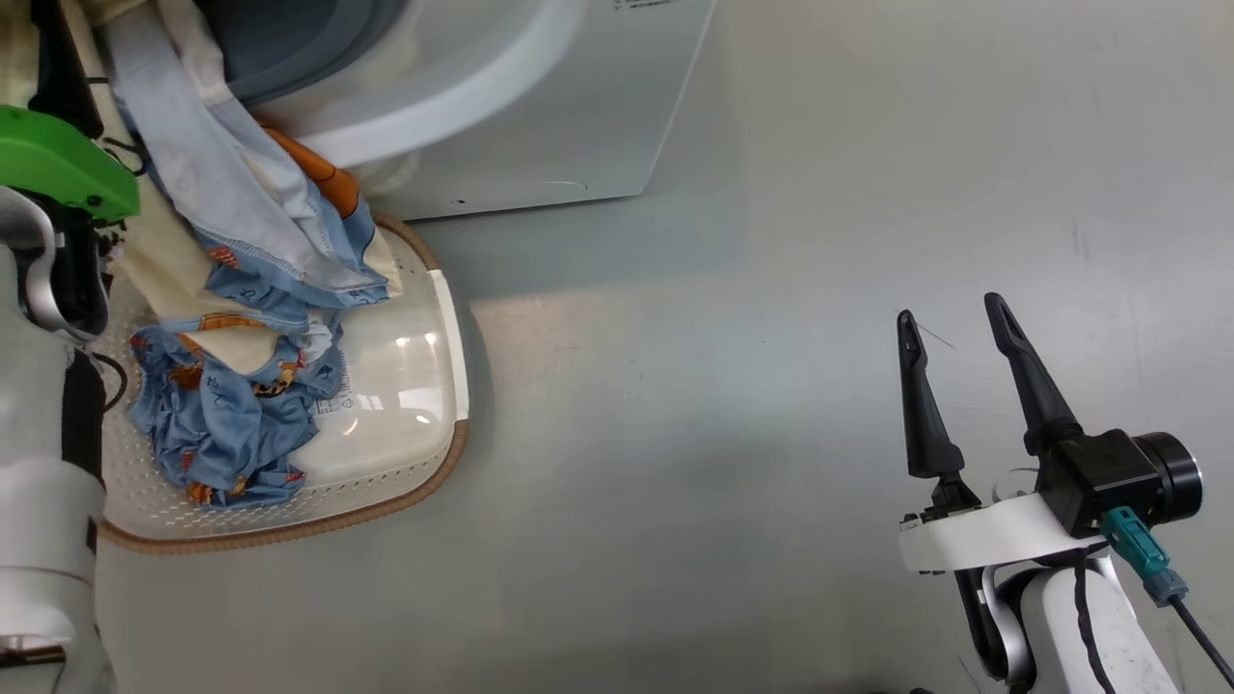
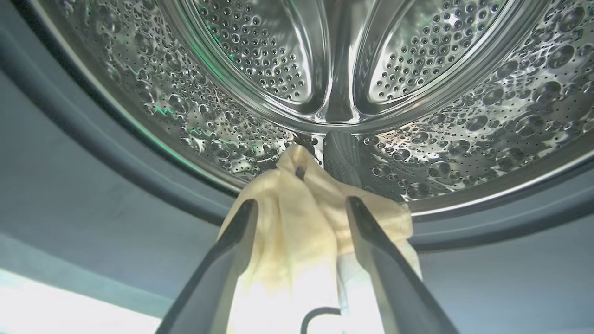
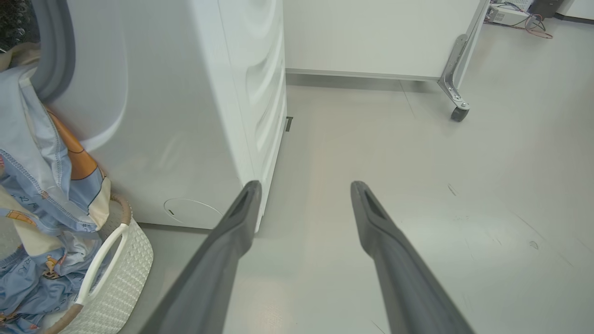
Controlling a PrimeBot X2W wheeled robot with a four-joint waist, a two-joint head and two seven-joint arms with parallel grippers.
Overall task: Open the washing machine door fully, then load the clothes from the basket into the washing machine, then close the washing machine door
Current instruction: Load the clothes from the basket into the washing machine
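Washing machine (image 1: 540, 125) at far left stands open, the basket (image 1: 451, 347) just near of it on the floor (image 1: 771, 386), and the clothes (image 1: 241, 414) trail from the drum (image 2: 325, 69) mouth down into that basket, long axis far to near. We judge them light, limp and snag-prone, best pinched at a bunched fold. Our left hand (image 2: 301, 200) is spread at the drum lip, the cream piece (image 2: 287, 232) loose between its fingers (image 2: 232, 250); our right hand (image 1: 950, 308) hangs released, well right.
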